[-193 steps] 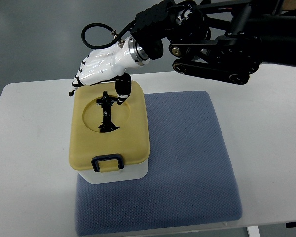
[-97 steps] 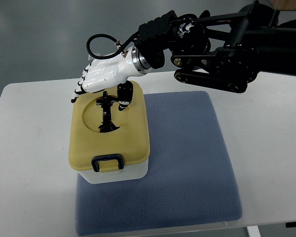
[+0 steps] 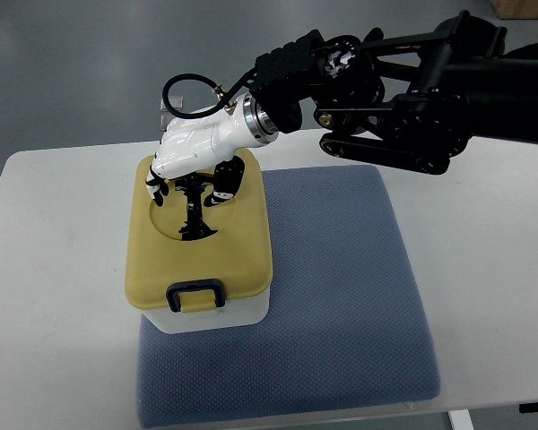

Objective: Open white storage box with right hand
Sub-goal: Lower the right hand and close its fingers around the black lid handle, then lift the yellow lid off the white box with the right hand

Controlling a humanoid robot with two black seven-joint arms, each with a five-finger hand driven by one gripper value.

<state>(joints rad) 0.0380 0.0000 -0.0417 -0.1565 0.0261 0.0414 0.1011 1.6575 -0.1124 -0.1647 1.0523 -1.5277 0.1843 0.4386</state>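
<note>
The white storage box (image 3: 244,313) stands on the left part of a blue mat, closed by a yellow lid (image 3: 247,255). A black handle (image 3: 195,219) stands upright in the lid's round recess, and a black latch (image 3: 195,294) sits at the lid's front edge. My right hand (image 3: 188,190), white with dark fingertips, hangs over the recess at the far end of the lid. Its fingers (image 3: 155,189) curl down left of the handle's top and the thumb (image 3: 222,184) is to its right. They bracket the handle without closing on it. The left arm is out of view.
The blue padded mat (image 3: 341,296) covers the middle of the white table (image 3: 54,269). My black right forearm (image 3: 403,98) stretches from the upper right, above the table's far edge. A black cable (image 3: 175,90) loops up behind the wrist.
My right hand has come down and forward over the lid's recess. Its fingers, spread past the lid's far-left edge before, now curl down beside the handle.
</note>
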